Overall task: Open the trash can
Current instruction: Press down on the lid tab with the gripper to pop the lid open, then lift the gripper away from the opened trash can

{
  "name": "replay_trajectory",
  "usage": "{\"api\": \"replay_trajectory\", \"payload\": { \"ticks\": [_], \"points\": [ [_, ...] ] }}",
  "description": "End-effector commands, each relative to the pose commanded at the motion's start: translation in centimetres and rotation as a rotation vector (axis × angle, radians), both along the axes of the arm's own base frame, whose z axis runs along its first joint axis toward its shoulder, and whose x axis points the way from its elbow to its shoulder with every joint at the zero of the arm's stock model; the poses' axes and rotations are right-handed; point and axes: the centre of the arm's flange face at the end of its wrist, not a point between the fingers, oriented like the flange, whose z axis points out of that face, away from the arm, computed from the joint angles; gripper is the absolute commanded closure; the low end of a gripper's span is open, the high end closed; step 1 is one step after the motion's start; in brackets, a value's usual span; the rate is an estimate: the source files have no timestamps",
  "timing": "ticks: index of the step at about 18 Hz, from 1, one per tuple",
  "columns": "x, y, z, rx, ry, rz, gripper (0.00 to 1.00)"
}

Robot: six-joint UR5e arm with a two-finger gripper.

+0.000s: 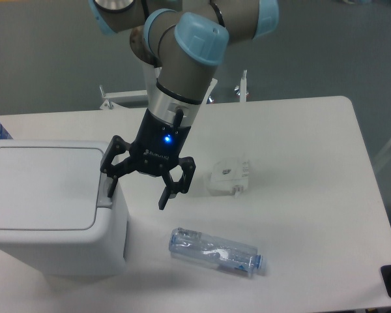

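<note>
The trash can [49, 208] stands at the table's left edge, lid flat and closed. Its grey push tab [105, 193] sits on the rim of the can's right side. The gripper [138, 192], jaws spread and empty, hangs just right of the can, one fingertip directly over that tab.

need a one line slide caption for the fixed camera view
Open gripper poised at the grey push tab of the closed trash can.
</note>
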Motion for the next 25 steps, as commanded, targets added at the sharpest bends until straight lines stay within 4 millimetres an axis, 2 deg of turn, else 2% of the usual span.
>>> {"api": "replay_trajectory", "payload": {
  "ticks": [6, 13, 14, 18, 21, 23, 25],
  "points": [
    [0.0, 0.1, -0.2, -0.003, -0.002, 0.0, 0.0],
    [-0.4, -0.1, 0.9, 0.013, 0.011, 0.005, 0.0],
    [-0.8, -0.3, 1.2, 0.018, 0.018, 0.012, 0.0],
    [-5.1, -2.6, 2.3, 0.037, 0.078, 0.047, 0.0],
    [-7.9, -4.5, 2.2, 0.039, 0.152, 0.019, 0.0],
    [-8.8, -5.2, 1.6, 0.022, 0.194, 0.004, 0.0],
    [-11.2, -6.8, 1.3, -0.027, 0.26, 0.025, 0.0]
  ]
}}
